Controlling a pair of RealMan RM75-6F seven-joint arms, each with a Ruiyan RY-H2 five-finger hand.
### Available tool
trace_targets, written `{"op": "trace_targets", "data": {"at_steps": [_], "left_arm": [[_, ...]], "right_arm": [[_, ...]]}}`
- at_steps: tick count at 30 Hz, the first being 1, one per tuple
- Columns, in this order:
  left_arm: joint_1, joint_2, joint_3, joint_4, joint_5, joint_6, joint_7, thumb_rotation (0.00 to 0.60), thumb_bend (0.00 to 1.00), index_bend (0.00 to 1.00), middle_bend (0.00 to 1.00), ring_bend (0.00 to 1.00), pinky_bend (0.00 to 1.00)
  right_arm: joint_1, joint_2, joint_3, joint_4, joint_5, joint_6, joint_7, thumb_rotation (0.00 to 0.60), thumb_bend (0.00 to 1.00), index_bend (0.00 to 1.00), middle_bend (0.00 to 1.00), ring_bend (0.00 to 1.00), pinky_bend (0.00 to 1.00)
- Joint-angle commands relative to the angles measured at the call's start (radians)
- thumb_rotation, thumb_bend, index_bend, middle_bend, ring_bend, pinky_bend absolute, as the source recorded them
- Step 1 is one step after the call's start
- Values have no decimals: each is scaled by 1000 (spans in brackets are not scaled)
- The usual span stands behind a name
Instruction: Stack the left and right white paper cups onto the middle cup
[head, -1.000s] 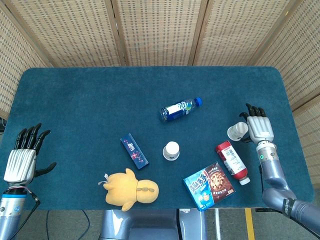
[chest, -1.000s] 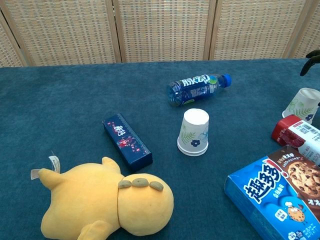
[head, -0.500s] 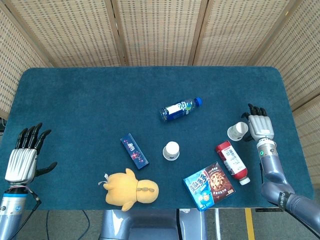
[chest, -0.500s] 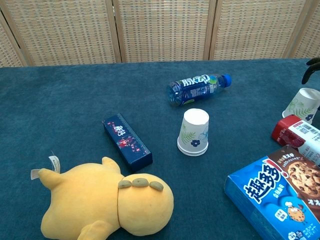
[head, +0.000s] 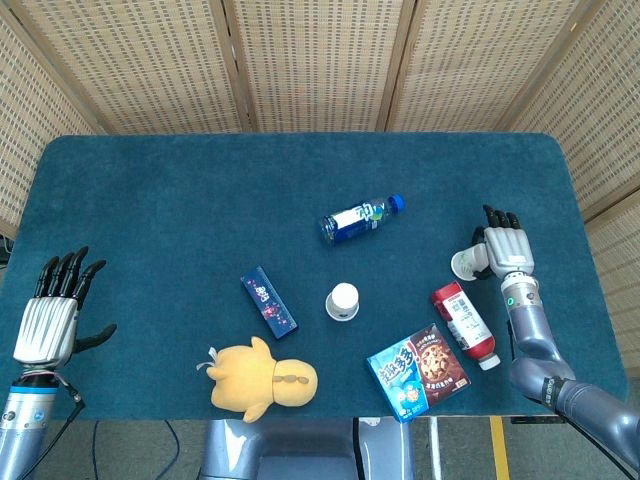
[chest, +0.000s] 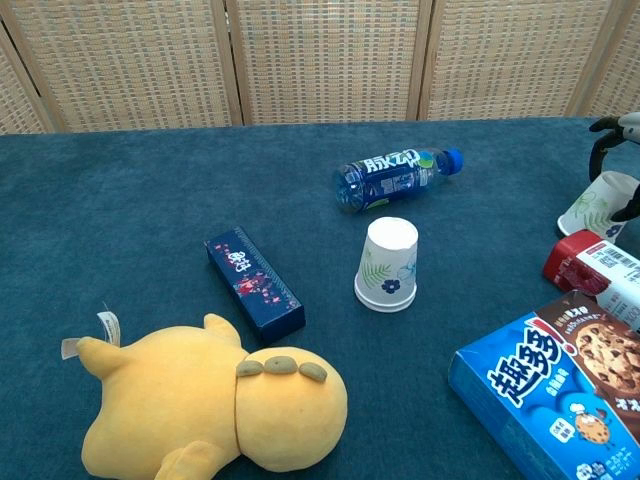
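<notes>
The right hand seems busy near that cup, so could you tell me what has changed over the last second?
The right hand slid left and closed its fingers around the right paper cup, which tipped and shifted slightly left. The left hand stayed open at the table's edge. The middle cup, bottle, plush toy and boxes did not move.

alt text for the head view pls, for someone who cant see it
At the right edge of a blue table, the right robot hand closes around a tilted white paper cup. Another cup stands upside down mid-table among snacks, a bottle and a yellow plush; the left robot hand hangs open.
</notes>
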Motion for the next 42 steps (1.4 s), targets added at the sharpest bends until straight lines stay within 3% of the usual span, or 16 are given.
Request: {"op": "trace_targets", "data": {"at_steps": [1,6,11,19,27,42], "left_arm": [[2,1,-3,0,-1,-4,-2,600,181,143,0,0,0],[4,-2,-8,5,5,-10,-9,600,182,143,0,0,0],[2,-11,-10,17,-1,-31,-7,600,182,143,0,0,0],[10,-4,-11,12,17,-30,-17,600,182,143,0,0,0],[13,8,-16,11,12,-42,-41,600,182,143,0,0,0],[18,17,-18,2,25,-55,-56,600,182,143,0,0,0]], "right_arm": [[-8,27,2,-48,-27,36,6,600,221,489,54,0,71],[-24,88,9,-189,-78,115,3,600,221,493,55,0,71],[-50,161,0,-481,-207,260,-39,600,221,498,54,0,71],[-43,156,-9,-707,-245,337,-163,600,222,496,52,0,75],[-13,82,-21,-767,-226,349,-253,600,222,501,51,0,78],[39,-34,-21,-691,-159,341,-335,600,222,501,48,0,78]]}}
